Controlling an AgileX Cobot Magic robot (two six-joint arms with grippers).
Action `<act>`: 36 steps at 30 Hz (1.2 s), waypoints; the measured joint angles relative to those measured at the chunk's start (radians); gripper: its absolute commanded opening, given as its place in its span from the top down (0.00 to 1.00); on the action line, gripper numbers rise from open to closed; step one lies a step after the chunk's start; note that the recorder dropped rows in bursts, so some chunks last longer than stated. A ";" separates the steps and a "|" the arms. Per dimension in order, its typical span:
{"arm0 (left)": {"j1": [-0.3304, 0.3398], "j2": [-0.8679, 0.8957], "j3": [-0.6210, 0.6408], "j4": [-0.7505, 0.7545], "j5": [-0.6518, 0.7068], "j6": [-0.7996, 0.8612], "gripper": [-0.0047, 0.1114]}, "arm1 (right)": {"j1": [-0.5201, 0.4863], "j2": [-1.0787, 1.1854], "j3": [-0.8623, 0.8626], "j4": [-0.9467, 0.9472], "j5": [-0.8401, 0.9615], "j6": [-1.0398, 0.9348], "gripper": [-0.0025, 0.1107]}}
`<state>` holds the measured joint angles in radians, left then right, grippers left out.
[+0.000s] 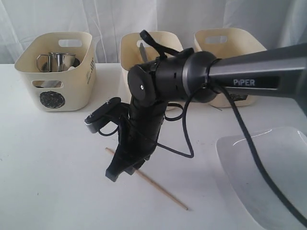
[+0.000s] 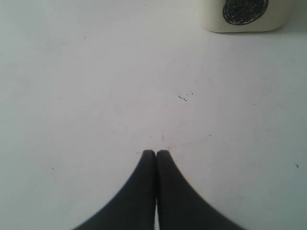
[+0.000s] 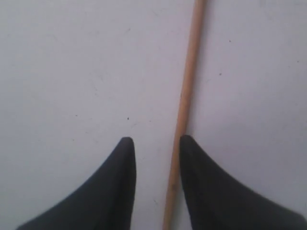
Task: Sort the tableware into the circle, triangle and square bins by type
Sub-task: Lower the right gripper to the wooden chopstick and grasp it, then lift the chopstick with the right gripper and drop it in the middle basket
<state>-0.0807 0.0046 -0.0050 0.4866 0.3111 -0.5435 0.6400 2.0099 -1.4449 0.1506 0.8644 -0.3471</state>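
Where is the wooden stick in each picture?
Exterior view: the chopstick lies on the white table, slanting out from under the right gripper.
Left wrist view: not in it.
Right wrist view: the chopstick runs between the open gripper's fingers, nearer one.
Shared landmark: that table, in all three.

The right arm reaches in from the right and across the middle. Its wrist bends so that the right claw points steeply downward, jaws standing apart. The left claw has its fingertips pressed flat together.
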 measured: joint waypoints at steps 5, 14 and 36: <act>0.000 0.000 0.000 0.000 0.000 0.000 0.96 | 0.000 0.033 0.000 -0.002 -0.046 -0.007 0.70; 0.000 0.000 0.000 0.000 0.000 0.000 0.96 | 0.000 0.078 0.000 -0.008 -0.127 -0.012 0.70; 0.000 0.000 0.000 0.000 0.000 0.000 0.96 | 0.000 0.105 0.000 -0.014 -0.087 -0.151 0.94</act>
<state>-0.0807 0.0046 -0.0050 0.4866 0.3111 -0.5435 0.6400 2.1151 -1.4449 0.1363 0.7777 -0.4979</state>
